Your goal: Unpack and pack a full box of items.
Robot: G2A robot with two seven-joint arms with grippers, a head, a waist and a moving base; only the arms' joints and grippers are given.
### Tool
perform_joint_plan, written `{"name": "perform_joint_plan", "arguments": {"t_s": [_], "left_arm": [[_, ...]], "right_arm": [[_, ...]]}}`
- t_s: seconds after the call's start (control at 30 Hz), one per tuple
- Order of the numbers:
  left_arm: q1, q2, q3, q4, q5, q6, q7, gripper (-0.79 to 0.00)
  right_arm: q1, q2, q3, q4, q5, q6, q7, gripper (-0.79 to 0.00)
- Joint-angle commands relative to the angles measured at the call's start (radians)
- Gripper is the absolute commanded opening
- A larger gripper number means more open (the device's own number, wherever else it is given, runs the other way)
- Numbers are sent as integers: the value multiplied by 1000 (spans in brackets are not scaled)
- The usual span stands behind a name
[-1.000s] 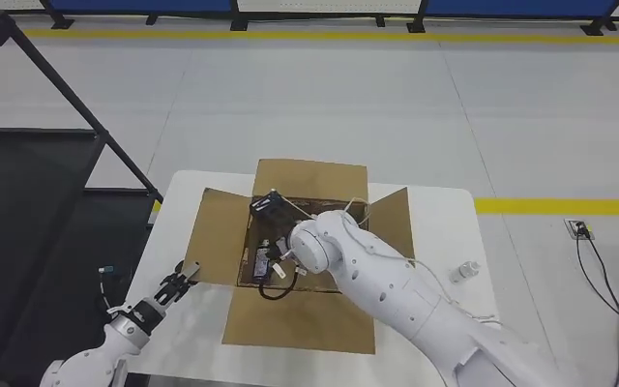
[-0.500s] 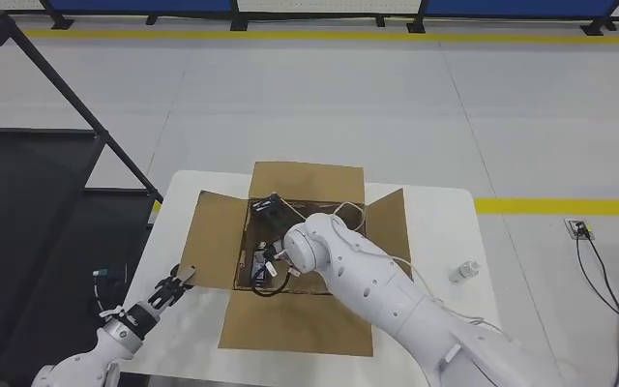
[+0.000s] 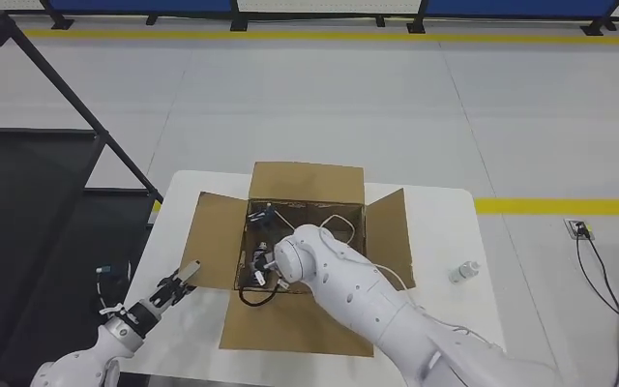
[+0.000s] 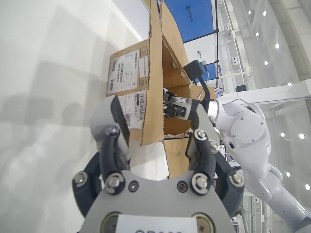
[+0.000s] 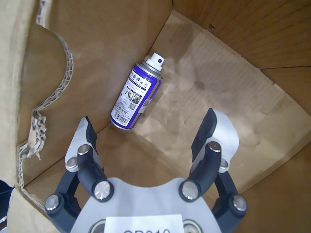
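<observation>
— Left gripper (image 4: pixel 158 122): spread, holding nothing, just beside the box's (image 3: pixel 309 179) left flap on the table (image 3: pixel 440 223).
— And the right gripper (image 5: pixel 148 123)?
— Wide apart, empty, down inside the box above the spray can (image 5: pixel 136 93), which lies on its side along a wall.
— Handling?
— Likely rigid, slick, apt to roll; take it mid-body. The wall crowds one side; bare floor lies on the other.

Top cam: on robot above arms, faces down; wide, far; takes whole table (image 3: pixel 440 218) w/ open box (image 3: pixel 308 180).
L wrist cam: low over table, faces box's outer wall side-on, near.
R wrist cam: inside box, faces down at its floor, v. close.
Shared: box in all three; box interior btwn top & R wrist.
</observation>
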Motion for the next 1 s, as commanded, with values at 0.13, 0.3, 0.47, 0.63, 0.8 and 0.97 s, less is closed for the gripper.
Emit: {"name": "perform_joint_plan", "arguments": {"t_s": [0.13,0.3,0.47,0.63,0.8,0.97], "left_arm": [[-3,5,-2,4,-26,-16,-32,0],[-7,9,-8,8,-75,-24,-68,0],[-10,13,-12,14,-90,-26,-64,-557],[-12,15,-5,22,-94,-31,-58,-785],[-8,18,-6,24,-107,-46,-72,-785],[-6,22,-11,25,-134,-56,-92,-785]], "right_arm": [[10,-54,-6,97,26,-7,-26,0],[14,-97,-28,160,12,-33,-20,0],[21,-137,-40,222,2,-47,-23,0],[27,-170,-46,276,-11,-62,-31,0],[39,-197,-52,324,-41,-21,-53,0],[57,-212,-50,352,-61,32,-64,0]]}}
